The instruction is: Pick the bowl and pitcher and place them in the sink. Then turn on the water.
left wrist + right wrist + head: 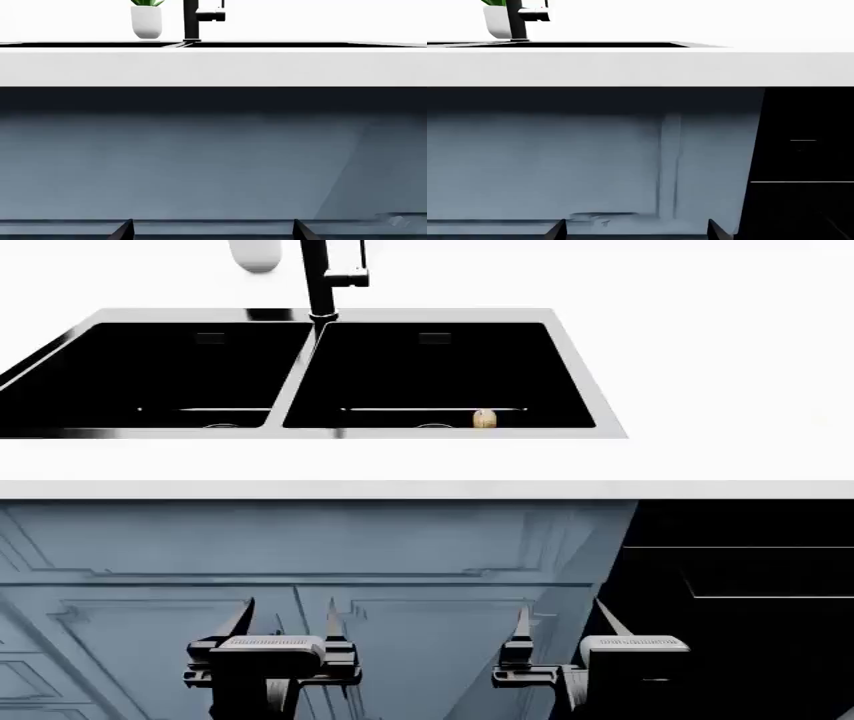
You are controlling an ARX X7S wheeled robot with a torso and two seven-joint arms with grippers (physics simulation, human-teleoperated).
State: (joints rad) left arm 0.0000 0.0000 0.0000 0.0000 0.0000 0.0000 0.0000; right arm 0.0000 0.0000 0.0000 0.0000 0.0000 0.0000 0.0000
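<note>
The black double-basin sink (441, 432) lies in the white counter, straight ahead in the head view. Behind its centre divider stands the slim black faucet (318, 280), which both wrist views also catch (191, 20) (514, 20). No water runs. The bowl and the pitcher are out of view. My left gripper (290, 620) and right gripper (565, 622) hang low in front of the cabinet, below the counter's edge. Both are open and empty, and each wrist view shows the fingertips spread wide (213, 229) (636, 229).
A small tan nut (483, 419) lies in the right basin. A white pot with a green plant (146, 22) stands left of the faucet. Blue-grey cabinet doors (307, 550) face the grippers, with a black appliance front (747, 580) to their right.
</note>
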